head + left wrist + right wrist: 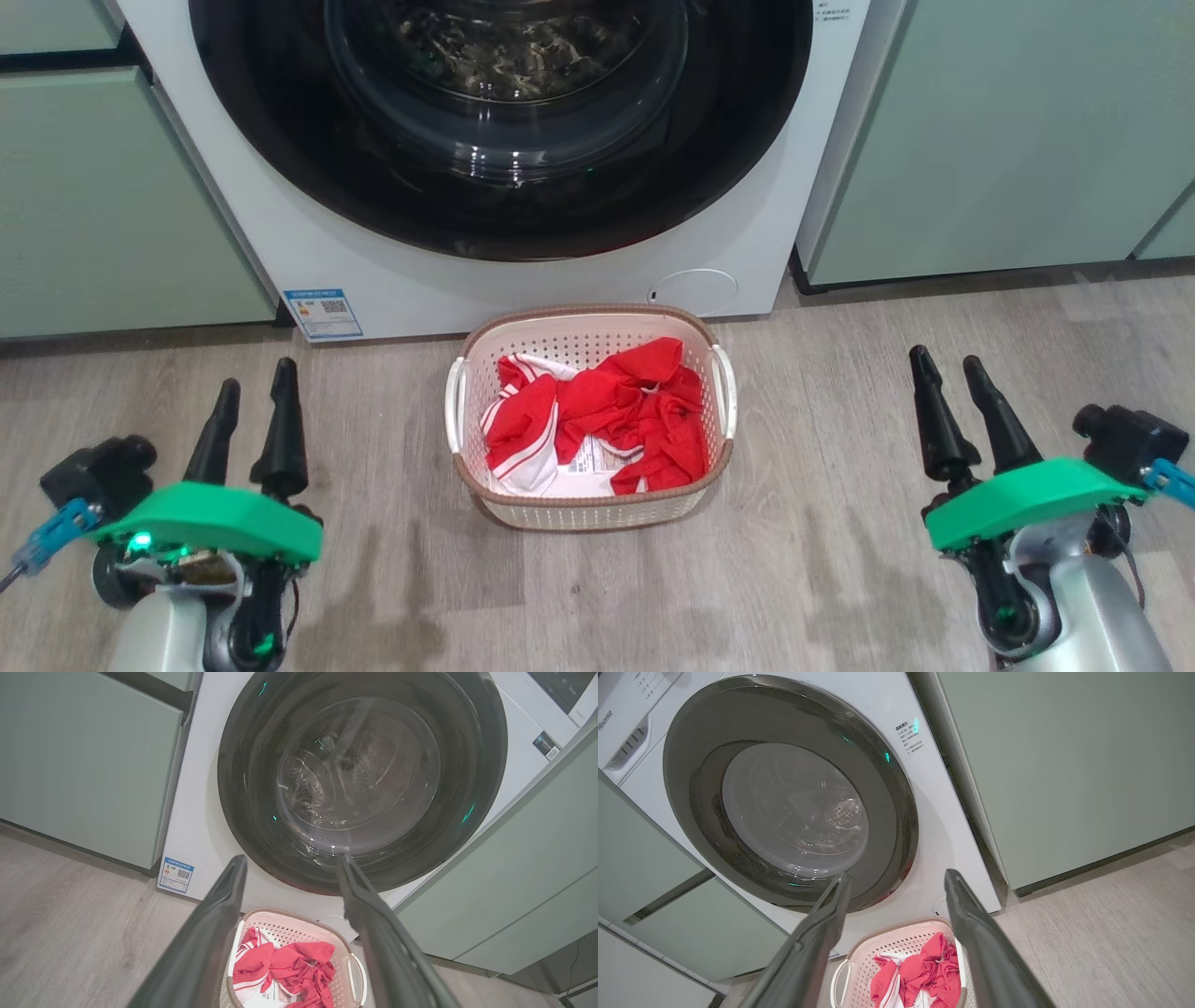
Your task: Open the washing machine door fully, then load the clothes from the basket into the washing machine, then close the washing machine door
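The white washing machine (pixel 280 233) stands straight ahead, and its round black-rimmed door (pixel 504 215) lies flush against the front, shut. On the floor before it sits the cream basket (pixel 695 329) holding the red and white clothes (pixel 607 415). My left gripper (pixel 254 383) hovers open at the lower left, well left of the basket. My right gripper (pixel 948 369) is open at the lower right, well right of the basket. Both wrist views look past open fingers at the door (pixel 359 779) (pixel 789 798) and the basket (pixel 299 919) (pixel 896 938).
Pale green cabinets (pixel 103 196) (pixel 1008 131) flank the machine on both sides. The floor (pixel 840 579) is grey wood-look planks. A blue sticker (pixel 322 313) and a round cap (pixel 695 289) sit low on the machine's front.
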{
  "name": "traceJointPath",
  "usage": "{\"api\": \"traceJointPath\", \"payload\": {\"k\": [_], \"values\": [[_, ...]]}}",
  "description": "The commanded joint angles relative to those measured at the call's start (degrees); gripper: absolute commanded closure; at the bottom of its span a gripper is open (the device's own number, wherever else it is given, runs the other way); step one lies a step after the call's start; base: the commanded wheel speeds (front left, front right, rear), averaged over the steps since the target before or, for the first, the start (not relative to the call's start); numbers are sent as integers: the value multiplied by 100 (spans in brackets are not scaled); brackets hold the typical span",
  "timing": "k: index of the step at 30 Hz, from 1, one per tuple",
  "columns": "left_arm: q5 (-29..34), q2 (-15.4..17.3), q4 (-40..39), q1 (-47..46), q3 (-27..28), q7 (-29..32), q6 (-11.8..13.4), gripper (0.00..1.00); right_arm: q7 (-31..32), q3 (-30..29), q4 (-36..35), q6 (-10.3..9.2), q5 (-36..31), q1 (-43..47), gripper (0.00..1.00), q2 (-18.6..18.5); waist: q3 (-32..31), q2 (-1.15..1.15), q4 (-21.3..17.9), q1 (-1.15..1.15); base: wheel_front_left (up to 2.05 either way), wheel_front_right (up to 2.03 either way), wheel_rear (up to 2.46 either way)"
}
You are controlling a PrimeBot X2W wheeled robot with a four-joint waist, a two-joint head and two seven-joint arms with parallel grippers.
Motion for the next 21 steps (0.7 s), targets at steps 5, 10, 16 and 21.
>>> {"api": "traceJointPath", "payload": {"k": [5,10,16,21], "values": [[421,172,-272,-147,73,-133,95,0,-169,106,-130,0,-469,-204,0,24,5,0,-7,0,0,0,0],[727,180,-322,-111,21,-217,159,0,-267,128,-108,0,-821,-228,0,44,17,0,-9,0,0,0,0],[1095,192,-366,-88,-26,-317,206,0,-377,158,-124,0,-1243,-245,0,59,41,0,-10,0,0,0,0],[1410,182,-380,-58,-60,-401,242,0,-465,215,-101,0,-1588,-248,0,66,47,0,-9,0,0,0,0]]}}
